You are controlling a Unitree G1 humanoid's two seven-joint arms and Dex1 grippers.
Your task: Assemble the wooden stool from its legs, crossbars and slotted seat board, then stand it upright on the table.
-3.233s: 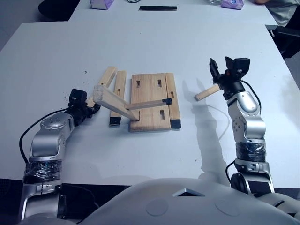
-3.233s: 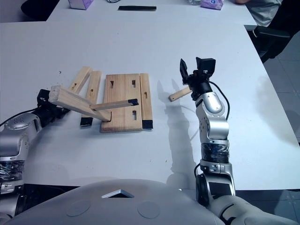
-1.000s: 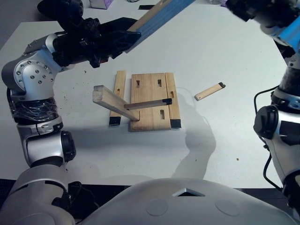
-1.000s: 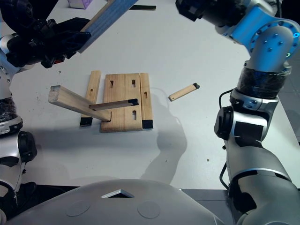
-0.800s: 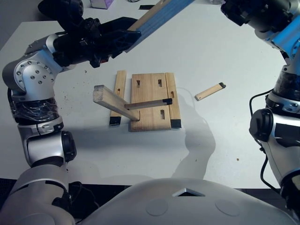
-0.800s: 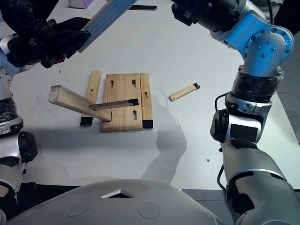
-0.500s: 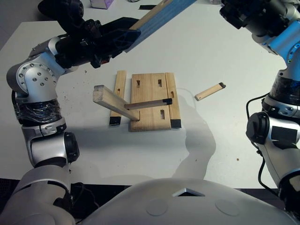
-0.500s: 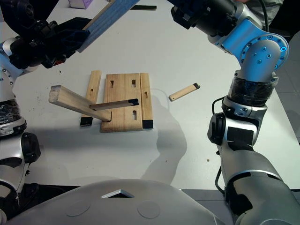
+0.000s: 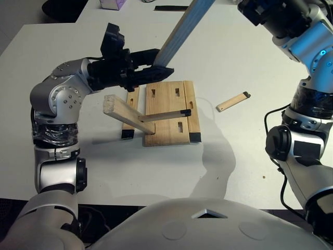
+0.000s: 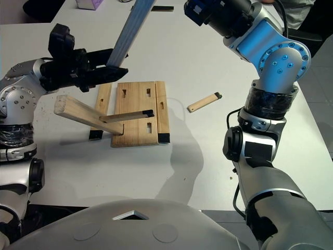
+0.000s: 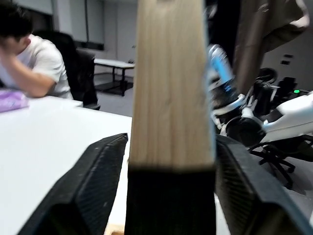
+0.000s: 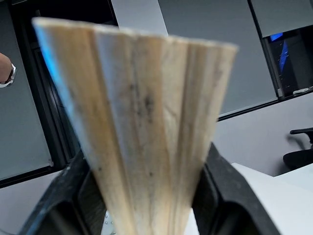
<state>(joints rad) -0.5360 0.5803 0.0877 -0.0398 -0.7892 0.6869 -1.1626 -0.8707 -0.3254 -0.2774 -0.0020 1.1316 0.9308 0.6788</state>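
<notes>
Leg [image 9: 179, 34]: aloft, slanted above board [image 9: 166, 117] on worktop [image 9: 234, 57]; I see left fingers [image 11: 93, 191] and right fingers [image 12: 217, 191] clamping its ends.

Bare wooden leg [image 9: 179, 31], seemingly matt

The head's two eyes look steeply down over the white table [image 9: 234, 67], and both catch the seat board [image 9: 166, 99] mid-frame. Each wrist camera stares out along the raised leg [image 11: 171, 98], jammed right up close.
</notes>
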